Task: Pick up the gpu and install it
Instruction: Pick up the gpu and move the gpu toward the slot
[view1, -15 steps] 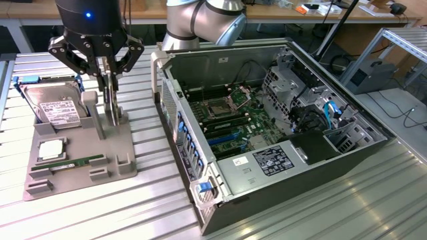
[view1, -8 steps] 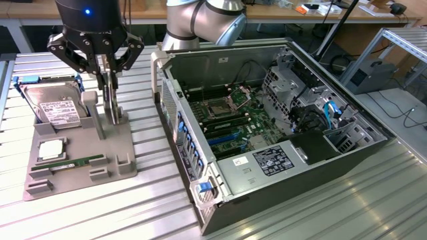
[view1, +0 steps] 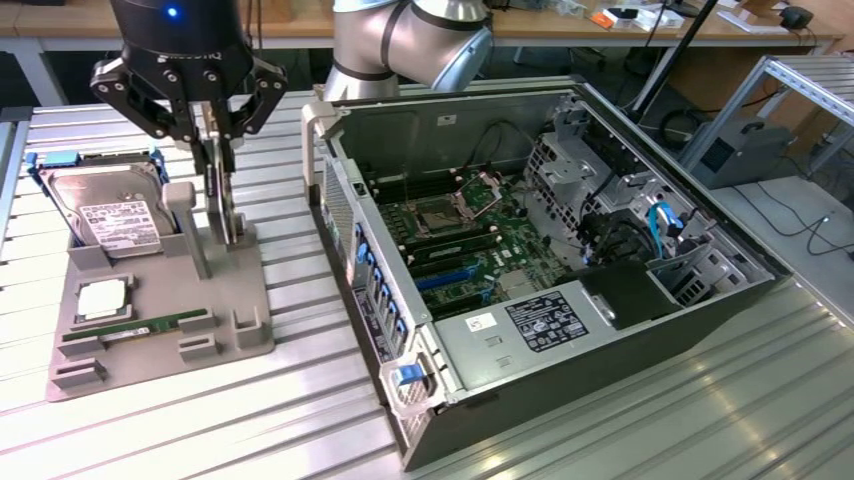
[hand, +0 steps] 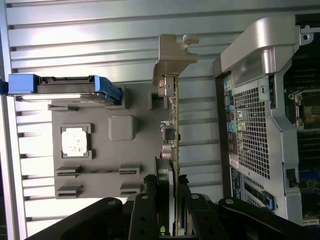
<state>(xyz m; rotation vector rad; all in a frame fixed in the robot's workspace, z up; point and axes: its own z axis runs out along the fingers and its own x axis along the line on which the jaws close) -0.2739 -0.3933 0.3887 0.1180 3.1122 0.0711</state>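
The gpu (view1: 230, 208) is a thin flat card standing on edge at the grey holder (view1: 227, 310) on the exterior view's left. My gripper (view1: 218, 168) comes down from above, a finger on each face of the card, shut on it. In the wrist view the gpu (hand: 173, 120) appears edge-on, its silver bracket (hand: 172, 55) at the far end, and my gripper (hand: 167, 189) clamps its near end. I cannot tell whether the card's lower edge still rests in the holder. The open computer case (view1: 534, 250) lies beside it, motherboard (view1: 461, 235) exposed.
The holder (hand: 100, 150) also carries a silver hard drive (view1: 114, 215) with blue rails (hand: 65, 86), a processor chip (view1: 103, 298) and a narrow green memory stick (view1: 147, 325). The case's rear panel (hand: 255, 125) is close beside the card. Ribbed metal tabletop (view1: 200, 420) surrounds everything.
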